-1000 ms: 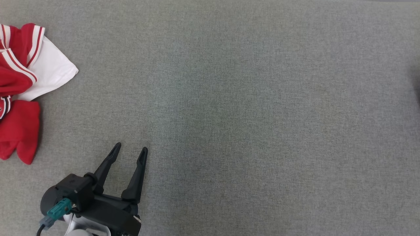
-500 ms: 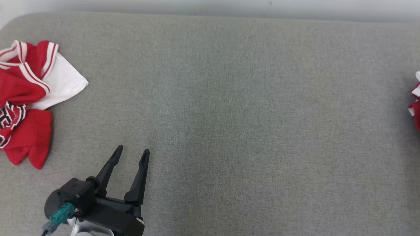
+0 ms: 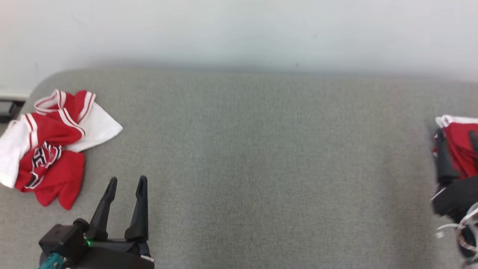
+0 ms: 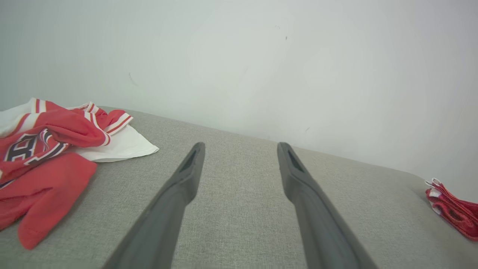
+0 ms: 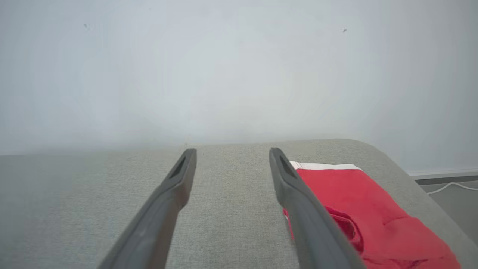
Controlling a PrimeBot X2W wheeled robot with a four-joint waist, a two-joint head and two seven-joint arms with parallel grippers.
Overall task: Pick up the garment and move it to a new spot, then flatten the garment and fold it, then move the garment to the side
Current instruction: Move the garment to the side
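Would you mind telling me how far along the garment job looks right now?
Done: one red garment lies folded at the right edge of the grey surface, beside the open right gripper. In hand: nothing; the left gripper is open and empty too. Left: the crumpled red-and-white jersey on the left needs picking up, flattening, folding.
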